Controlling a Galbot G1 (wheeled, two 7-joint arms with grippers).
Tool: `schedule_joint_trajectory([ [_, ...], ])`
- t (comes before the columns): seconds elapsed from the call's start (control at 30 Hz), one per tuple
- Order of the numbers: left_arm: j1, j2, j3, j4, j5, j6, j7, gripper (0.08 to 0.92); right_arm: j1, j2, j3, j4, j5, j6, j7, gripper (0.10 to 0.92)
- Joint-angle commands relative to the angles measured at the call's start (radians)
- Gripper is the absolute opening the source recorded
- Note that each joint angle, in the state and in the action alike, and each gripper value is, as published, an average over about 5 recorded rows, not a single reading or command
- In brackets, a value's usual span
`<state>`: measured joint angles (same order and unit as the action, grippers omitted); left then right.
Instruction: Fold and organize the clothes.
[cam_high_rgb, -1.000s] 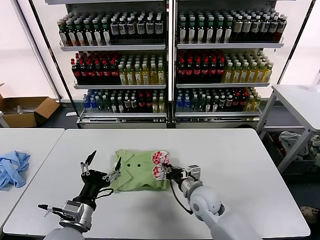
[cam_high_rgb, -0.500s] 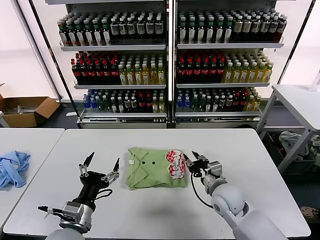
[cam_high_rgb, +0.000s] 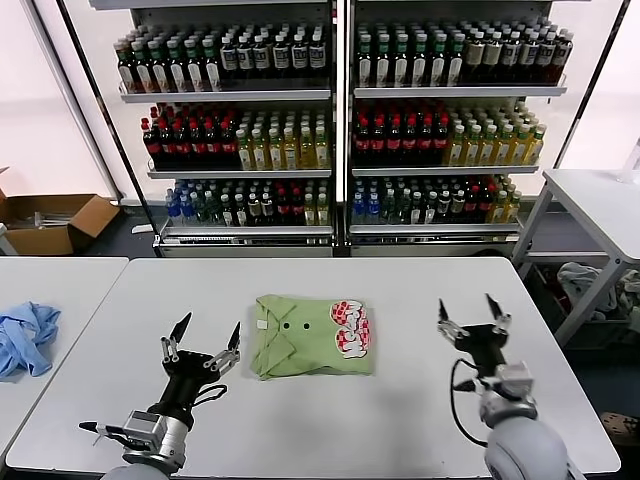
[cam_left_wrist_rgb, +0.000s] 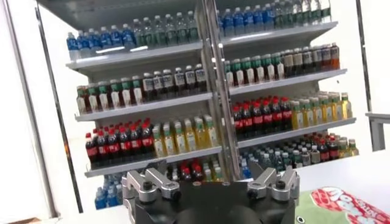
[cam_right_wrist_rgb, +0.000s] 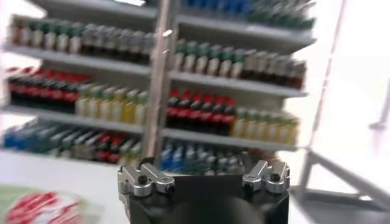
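The light green shirt (cam_high_rgb: 312, 335) lies folded into a neat rectangle at the middle of the white table (cam_high_rgb: 330, 440), collar to the left and its red-and-white graphic (cam_high_rgb: 351, 325) on the right side. A corner of it shows in the left wrist view (cam_left_wrist_rgb: 341, 207) and in the right wrist view (cam_right_wrist_rgb: 36, 207). My left gripper (cam_high_rgb: 205, 342) stands open to the left of the shirt, fingers pointing forward, holding nothing. To the right of the shirt my right gripper (cam_high_rgb: 468, 318) is open and empty, well clear of the cloth.
A crumpled light blue garment (cam_high_rgb: 25, 338) lies on the neighbouring table at the far left. Shelves of bottles (cam_high_rgb: 340, 130) stand behind the table. A cardboard box (cam_high_rgb: 55, 220) sits on the floor at the left, and another white table (cam_high_rgb: 600, 200) stands at the right.
My right gripper let go of the shirt's right edge, opened, and drew back to the right. The shirt now lies flat and folded. The left gripper stayed open and shifted slightly.
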<state>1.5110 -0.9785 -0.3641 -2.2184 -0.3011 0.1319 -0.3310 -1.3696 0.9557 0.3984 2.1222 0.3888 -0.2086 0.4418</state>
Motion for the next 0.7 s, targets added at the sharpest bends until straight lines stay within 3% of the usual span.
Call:
schedule_joint_trajectory([
  [0.03, 0.099, 0.027, -0.017, 0.039, -0.037, -0.199, -0.015, 0.823, -0.605, 0.016, 0.283, 0.191, -0.165, 0.480, 0.093, 0.822],
  [0.23, 0.154, 0.033, -0.021, 0.026, -0.045, -0.251, -0.028, 0.823, -0.638, 0.022, 0.228, 0.148, -0.146, 0.623, 0.013, 0.823],
  [0.7, 0.263, 0.047, -0.037, 0.015, -0.065, -0.274, -0.054, 0.823, -0.623, 0.012, 0.167, 0.084, -0.108, 0.665, -0.015, 0.823],
])
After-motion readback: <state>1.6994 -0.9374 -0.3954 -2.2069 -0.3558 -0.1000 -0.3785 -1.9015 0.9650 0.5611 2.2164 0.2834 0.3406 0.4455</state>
